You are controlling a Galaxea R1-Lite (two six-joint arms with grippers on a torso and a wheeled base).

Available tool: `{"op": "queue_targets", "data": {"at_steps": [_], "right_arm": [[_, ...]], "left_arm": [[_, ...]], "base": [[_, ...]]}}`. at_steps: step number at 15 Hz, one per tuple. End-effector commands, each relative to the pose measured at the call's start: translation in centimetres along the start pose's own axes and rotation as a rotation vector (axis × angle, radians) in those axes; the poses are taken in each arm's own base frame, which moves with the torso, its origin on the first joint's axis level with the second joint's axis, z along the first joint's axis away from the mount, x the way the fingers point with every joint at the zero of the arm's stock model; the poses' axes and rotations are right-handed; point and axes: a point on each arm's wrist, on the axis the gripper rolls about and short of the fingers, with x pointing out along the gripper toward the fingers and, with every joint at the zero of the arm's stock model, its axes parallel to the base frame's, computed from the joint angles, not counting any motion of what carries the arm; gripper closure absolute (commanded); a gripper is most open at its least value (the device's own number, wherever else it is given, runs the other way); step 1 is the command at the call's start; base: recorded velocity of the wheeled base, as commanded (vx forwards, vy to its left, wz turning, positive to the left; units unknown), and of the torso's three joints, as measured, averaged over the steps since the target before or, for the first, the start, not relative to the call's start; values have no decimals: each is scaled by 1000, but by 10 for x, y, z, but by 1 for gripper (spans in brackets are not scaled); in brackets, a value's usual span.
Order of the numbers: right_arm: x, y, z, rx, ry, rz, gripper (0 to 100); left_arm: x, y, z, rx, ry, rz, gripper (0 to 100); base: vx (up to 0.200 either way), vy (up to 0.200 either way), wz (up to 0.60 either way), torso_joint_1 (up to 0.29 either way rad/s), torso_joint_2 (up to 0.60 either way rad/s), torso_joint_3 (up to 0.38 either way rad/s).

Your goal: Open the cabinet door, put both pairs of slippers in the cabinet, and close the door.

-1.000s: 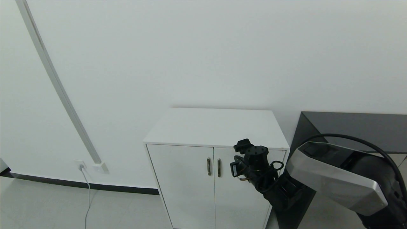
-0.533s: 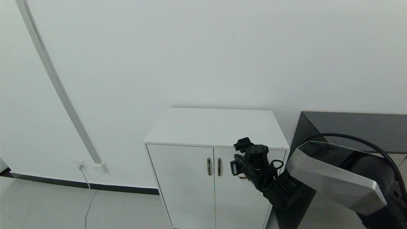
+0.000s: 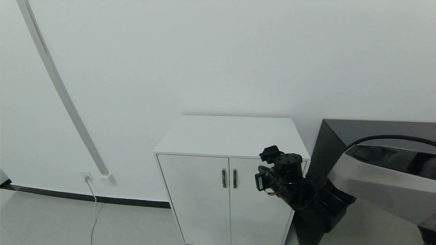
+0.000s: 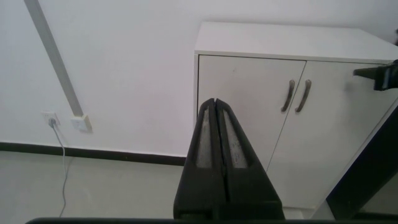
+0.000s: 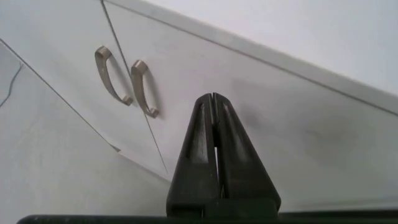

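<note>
Right gripper, fingers pressed together, hangs before the closed white cabinet standing against the wall, near the handle of its right door. That rigid, light door likely swings easily; the slim, smooth metal handle is the place to grip.

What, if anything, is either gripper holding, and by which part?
Nothing. The left gripper and right gripper are both shut empty, apart from the cabinet handles.
</note>
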Motion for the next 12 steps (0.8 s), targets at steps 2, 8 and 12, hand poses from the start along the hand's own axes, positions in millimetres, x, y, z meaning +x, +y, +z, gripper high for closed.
{"op": "queue_targets", "data": {"at_steps": [2, 8, 12], "right_arm": [[-62, -23, 31, 23, -44, -25, 100], [-123, -84, 28, 73, -113, -210, 100], [-172, -110, 16, 89, -98, -296, 100]], "left_arm": [[0, 0, 0, 0, 1, 2, 100], [0, 0, 0, 0, 1, 1, 100], [0, 0, 0, 0, 1, 1, 100]], "base": [[0, 0, 0, 0, 0, 0], [0, 0, 0, 0, 0, 0], [0, 0, 0, 0, 0, 0]]}}
